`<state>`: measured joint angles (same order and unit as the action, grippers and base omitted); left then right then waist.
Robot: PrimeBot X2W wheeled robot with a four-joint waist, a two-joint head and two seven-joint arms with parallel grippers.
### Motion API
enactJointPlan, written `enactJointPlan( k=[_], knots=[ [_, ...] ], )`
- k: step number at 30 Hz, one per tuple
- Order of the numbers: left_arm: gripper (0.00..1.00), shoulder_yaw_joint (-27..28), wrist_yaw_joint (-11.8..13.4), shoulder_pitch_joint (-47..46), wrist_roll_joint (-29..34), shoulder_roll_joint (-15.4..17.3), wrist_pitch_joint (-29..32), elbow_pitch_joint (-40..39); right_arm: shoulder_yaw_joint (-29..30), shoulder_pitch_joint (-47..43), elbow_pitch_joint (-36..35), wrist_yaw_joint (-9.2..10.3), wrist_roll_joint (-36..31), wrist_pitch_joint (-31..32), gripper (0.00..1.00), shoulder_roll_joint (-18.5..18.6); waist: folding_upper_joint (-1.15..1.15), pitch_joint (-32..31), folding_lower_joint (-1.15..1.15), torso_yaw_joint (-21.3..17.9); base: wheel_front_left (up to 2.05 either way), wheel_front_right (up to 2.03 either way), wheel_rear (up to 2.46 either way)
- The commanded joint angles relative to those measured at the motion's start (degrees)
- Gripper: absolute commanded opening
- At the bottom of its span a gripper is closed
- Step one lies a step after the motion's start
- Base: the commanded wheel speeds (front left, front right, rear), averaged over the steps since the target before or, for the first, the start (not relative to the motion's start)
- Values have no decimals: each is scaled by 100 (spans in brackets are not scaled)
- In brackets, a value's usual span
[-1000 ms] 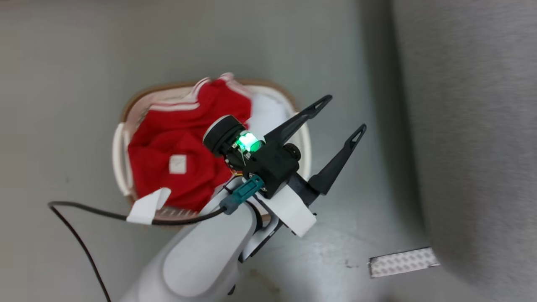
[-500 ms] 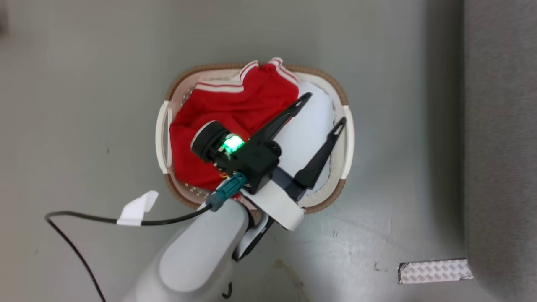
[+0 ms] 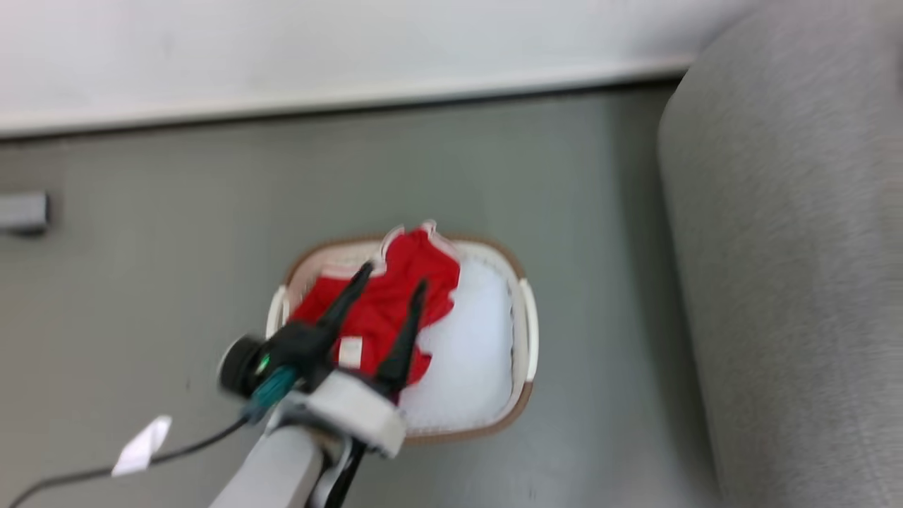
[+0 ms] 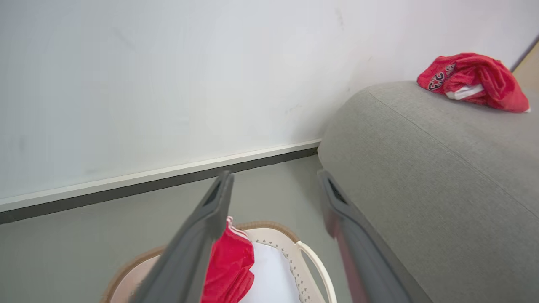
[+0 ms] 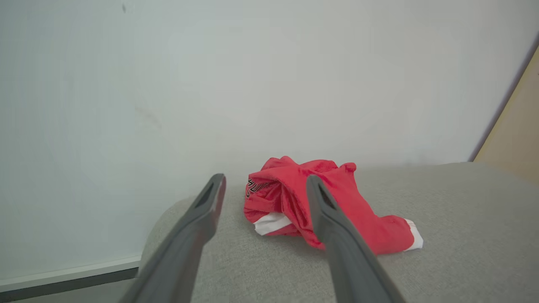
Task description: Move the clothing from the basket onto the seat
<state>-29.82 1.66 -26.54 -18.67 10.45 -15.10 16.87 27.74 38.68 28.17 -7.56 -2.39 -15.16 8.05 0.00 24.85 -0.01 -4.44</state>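
Observation:
A red piece of clothing point(image 3: 432, 271) lies crumpled in the left half of the oval basket point(image 3: 528, 331), beside a flat white pad point(image 3: 469, 353). My left gripper point(image 3: 393, 277) hangs open above that clothing, nothing between its fingers. The left wrist view looks past the left gripper point(image 4: 274, 182) at the basket point(image 4: 316, 269), the clothing point(image 4: 230, 261) in it and the grey seat point(image 4: 421, 176). A second red piece of clothing point(image 5: 320, 202) lies loose on the seat point(image 5: 463, 235). My right gripper point(image 5: 265, 180) is open just short of it.
The basket stands on grey floor close to the seat's rounded left end point(image 3: 776, 282). A white wall with a skirting board point(image 3: 353, 95) runs behind. A cable with a white tag point(image 3: 141, 444) trails from my left arm. A wood-coloured panel point(image 5: 516, 134) stands right of the seat.
The head camera has swung, so the wall now shows. My left gripper, still open, has gone from above the white pad to above the red clothing in the basket.

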Motion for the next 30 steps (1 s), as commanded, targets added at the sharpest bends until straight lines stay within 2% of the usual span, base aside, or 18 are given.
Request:
enactJointPlan(
  k=[1,6,12,15,19,30],
  knots=[
    [100,102,55,279,-1,92,-4,-28,-128,-316,-141,14,101,2,100,-22,0,-817,1,-176,0,0,0],
    [100,722,183,1068,54,171,-4,-232,-748,-1342,-668,14,445,3,100,-192,0,-1463,1,-143,0,0,0],
    [100,1433,231,1904,201,15,-4,-446,-1535,-2481,-1312,14,458,4,100,-380,0,-2008,1,-28,0,0,0],
    [100,1749,178,2283,285,-87,-5,-494,-1864,-2980,-1523,14,425,4,100,-458,0,-2240,1,20,0,0,0],
    [100,2079,95,2662,428,-256,-5,-574,-2313,-3490,-1565,14,711,3,100,-517,0,-2416,1,97,0,0,0],
    [100,2614,-277,2965,803,-523,-5,-442,-2957,-3884,-1359,14,916,3,100,-506,0,-2632,1,239,0,0,0]
  ],
)
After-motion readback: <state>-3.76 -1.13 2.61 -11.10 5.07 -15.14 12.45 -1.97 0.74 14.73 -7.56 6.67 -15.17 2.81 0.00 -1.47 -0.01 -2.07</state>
